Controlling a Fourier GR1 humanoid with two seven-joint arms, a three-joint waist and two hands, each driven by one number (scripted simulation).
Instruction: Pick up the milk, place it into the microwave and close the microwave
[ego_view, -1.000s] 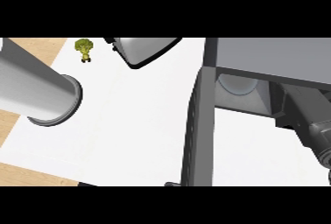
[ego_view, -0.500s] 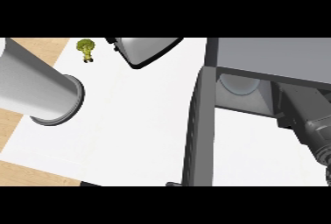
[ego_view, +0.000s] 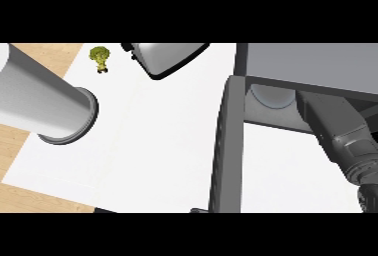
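**kitchenbot_fan:** Compared with a second ago, the right forearm (ego_view: 343, 142) has been slid a bit further up and in toward the microwave (ego_view: 310, 62). Everything else has barely been shifted. Can anything be said about the hands?

**gr1_watcher:** Not much tbh. Neither hand is shown. The right forearm is seen coming in at the lower right corner. It is run up into the open microwave, and its far end is covered by the microwave's grey top. So whether the right hand is clenched, relaxed or wrapped round something can't be told. The milk isn't seen anywhere either, so where it sits can't be told.

**kitchenbot_fan:** And what's laid out around that arm?

**gr1_watcher:** Just left of the forearm, the microwave door (ego_view: 225, 150) is swung open and is seen edge-on. Well off to the left, across the white counter (ego_view: 155, 145), a grey cylindrical object is standing, and its round end is shown. Further up, a round turntable plate (ego_view: 269, 97) is seen inside the microwave, right beside the forearm's far end. Farthest away, up left, a small green vegetable (ego_view: 100, 59) is lying on the counter. A grey, black-edged object (ego_view: 166, 55) is cut off by the top edge.
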